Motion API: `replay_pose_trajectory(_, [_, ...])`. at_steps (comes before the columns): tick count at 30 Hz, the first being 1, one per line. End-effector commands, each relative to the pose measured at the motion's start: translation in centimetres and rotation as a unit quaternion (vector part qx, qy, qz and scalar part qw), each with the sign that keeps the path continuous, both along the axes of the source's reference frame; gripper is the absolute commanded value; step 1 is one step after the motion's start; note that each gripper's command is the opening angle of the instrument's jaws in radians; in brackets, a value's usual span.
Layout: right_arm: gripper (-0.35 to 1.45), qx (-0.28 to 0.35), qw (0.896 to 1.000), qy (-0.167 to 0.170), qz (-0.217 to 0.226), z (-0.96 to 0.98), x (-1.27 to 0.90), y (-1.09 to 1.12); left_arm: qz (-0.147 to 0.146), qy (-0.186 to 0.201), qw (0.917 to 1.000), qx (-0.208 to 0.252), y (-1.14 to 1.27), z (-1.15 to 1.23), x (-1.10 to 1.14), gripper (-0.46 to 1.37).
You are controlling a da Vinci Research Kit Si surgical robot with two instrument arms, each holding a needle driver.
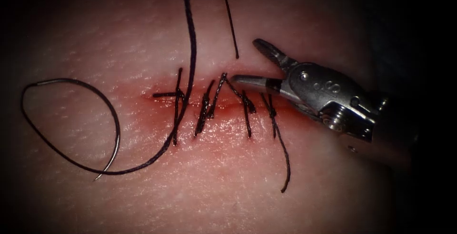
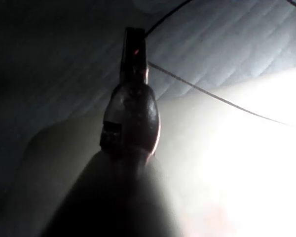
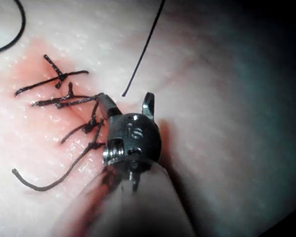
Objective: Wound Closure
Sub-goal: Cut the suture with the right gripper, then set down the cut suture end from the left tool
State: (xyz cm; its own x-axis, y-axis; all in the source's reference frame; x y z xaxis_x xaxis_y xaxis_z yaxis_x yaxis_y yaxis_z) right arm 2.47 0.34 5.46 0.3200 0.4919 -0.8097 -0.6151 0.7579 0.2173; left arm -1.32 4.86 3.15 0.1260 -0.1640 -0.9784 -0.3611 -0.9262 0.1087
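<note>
Tissue [image 1: 285, 200] bears the needle [image 1: 113, 139] lying free left; right pincer [image 1: 247, 63] gapes empty, left pincer [image 2: 134, 44] unclear

The endoscope looks down from above and in front at the stitched cut [image 1: 214, 102]. Each of the 2 wrist cameras looks along its shaft, very close. The right wrist view shares that cut [image 3: 64, 106].

the right gripper [image 3: 126, 104] bears small stamped marks on its wrist housing, too faint to read
</note>
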Motion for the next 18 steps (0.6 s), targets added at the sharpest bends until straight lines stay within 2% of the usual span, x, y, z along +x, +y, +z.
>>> replay_pose_trajectory(1, [1.24,-0.002,1.000,-0.003,-0.001,0.00,-0.04,0.00,0.003,-0.004,1.0000,-0.003,-0.01,-0.03,-0.01,-0.35])
replay_pose_trajectory(5, [1.23,-0.001,1.000,-0.012,0.003,0.01,-0.36,0.02,0.009,-0.019,0.9997,-0.007,-0.07,-0.19,-0.17,-0.35])
replay_pose_trajectory(6, [1.23,-0.001,1.000,-0.013,0.003,0.01,-0.38,0.02,0.009,-0.020,0.9997,-0.007,-0.07,-0.20,-0.18,-0.35])
replay_pose_trajectory(8, [1.22,-0.001,1.000,-0.020,0.009,0.00,-0.63,0.00,0.010,-0.027,0.9995,-0.011,-0.11,-0.26,-0.36,-0.35])
replay_pose_trajectory(18, [1.20,-0.006,0.999,-0.038,0.024,-0.07,-1.30,0.04,0.023,-0.061,0.9978,-0.012,-0.51,-0.29,-1.02,-0.35])
